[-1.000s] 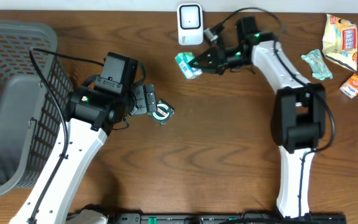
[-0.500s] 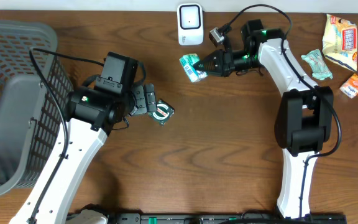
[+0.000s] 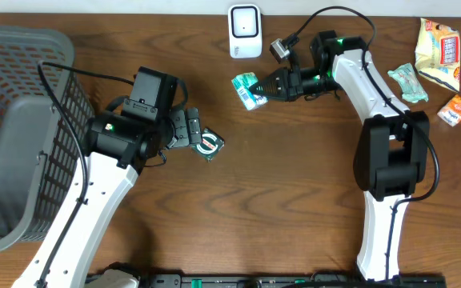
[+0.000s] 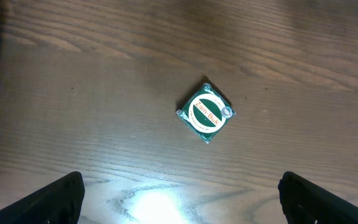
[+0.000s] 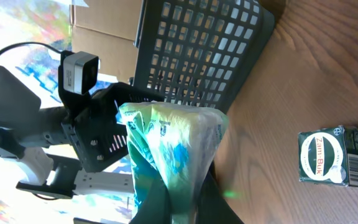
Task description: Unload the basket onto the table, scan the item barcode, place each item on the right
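Right gripper [image 3: 257, 86] is pinched shut on a green-and-white packet [image 3: 244, 87], which sticks out past its fingertips. The right wrist view shows the crinkled packet [image 5: 173, 146] rising from between the closed dark fingers [image 5: 166, 202]. Just beyond the packet, toward the far edge of the table [image 3: 294, 208], stands a white scanner [image 3: 245, 32], near the packet but not touching it.

Farther out on the fingertip side, and closer to the robot's base, the left gripper [image 3: 194, 138] stands spread wide, holding nothing. A small green Zam-Buk box [image 3: 210, 145] lies flat on the wood just ahead of it. In the left wrist view the box [image 4: 206, 112] sits apart from both fingers [image 4: 61, 199].

Beyond the left arm sits a grey basket [image 3: 22, 136]. Behind the right gripper, past its arm, three snack packets [image 3: 438, 52] lie at the table's right end.
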Tool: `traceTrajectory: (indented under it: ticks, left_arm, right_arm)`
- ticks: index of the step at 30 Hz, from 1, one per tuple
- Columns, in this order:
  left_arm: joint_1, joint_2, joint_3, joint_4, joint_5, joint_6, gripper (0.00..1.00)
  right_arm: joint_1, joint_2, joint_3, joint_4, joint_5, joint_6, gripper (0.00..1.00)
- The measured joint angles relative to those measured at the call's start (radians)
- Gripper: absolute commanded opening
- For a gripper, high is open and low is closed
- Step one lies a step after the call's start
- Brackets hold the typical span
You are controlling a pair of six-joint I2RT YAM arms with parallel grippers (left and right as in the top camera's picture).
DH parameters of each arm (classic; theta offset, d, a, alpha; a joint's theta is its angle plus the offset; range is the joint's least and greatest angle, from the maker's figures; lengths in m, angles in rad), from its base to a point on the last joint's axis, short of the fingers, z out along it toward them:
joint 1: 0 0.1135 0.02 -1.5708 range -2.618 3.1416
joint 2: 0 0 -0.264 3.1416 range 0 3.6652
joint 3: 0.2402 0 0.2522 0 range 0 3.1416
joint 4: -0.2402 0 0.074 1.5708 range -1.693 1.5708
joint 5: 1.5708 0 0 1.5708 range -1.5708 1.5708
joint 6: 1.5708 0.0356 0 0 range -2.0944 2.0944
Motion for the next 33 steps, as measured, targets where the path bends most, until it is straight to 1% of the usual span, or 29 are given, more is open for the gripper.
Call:
traceTrajectory:
  ticks: [11,21,25,33]
  left_arm:
    - [0.000,0.000,0.000,0.000,0.000,0.000,0.98]
    - [0.000,0.000,0.000,0.000,0.000,0.000,0.98]
    - [0.000,0.000,0.000,0.000,0.000,0.000,0.98]
    - [0.000,0.000,0.000,0.000,0.000,0.000,0.98]
  right_arm:
    - [0.018,0.000,0.000,0.039,0.000,-0.026,0.01]
    - [0.017,0.000,0.000,0.100,0.000,-0.012,0.01]
    - [-0.009,0.000,0.000,0.143,0.000,0.037,0.01]
    - [-0.095,0.000,0.000,0.137,0.000,0.071,0.01]
